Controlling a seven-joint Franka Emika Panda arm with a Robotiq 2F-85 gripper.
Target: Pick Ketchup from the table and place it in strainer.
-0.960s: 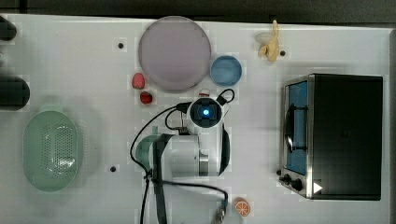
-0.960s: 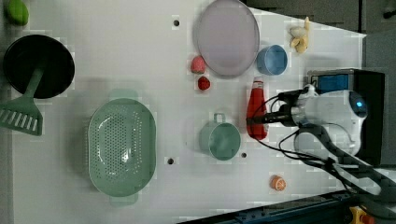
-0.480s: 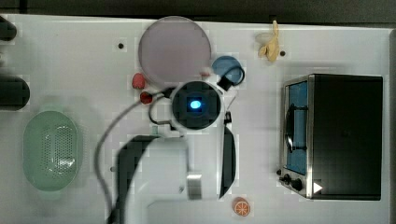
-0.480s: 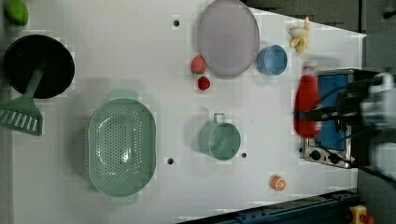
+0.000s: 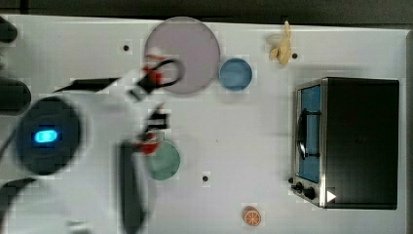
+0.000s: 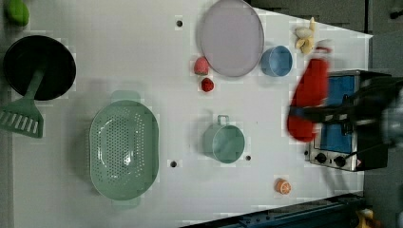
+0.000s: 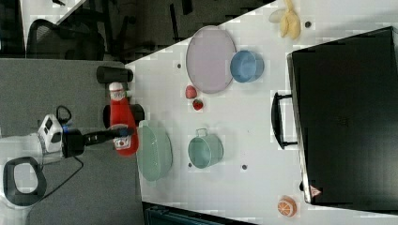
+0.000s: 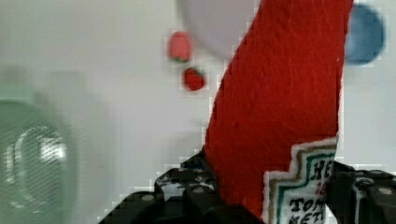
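The Ketchup [image 7: 123, 123] is held in the air by the tool [image 7: 123, 132], whose jaws stand partly apart and are closed on the lower body of the bottle, at the label. In the right view its long axis is nearly upright in the picture, with the white cap toward the top, and the bottle is just beside the strainer [image 7: 155, 151], at the worktop's [image 7: 253, 126] edge on the right view's left. In the left view the Ketchup [image 6: 308, 105] is blurred and a little tilted, in front of the toaster oven [image 6: 354, 118].

In the top view the arm covers the strainer and the left edge of the green cup [image 5: 164, 161]. In the wrist view the bottle's cap is cut off.

The strainer [image 6: 124, 149] is empty, with open worktop around it; the spatula [image 6: 23, 116] lies near it on the left view's left.
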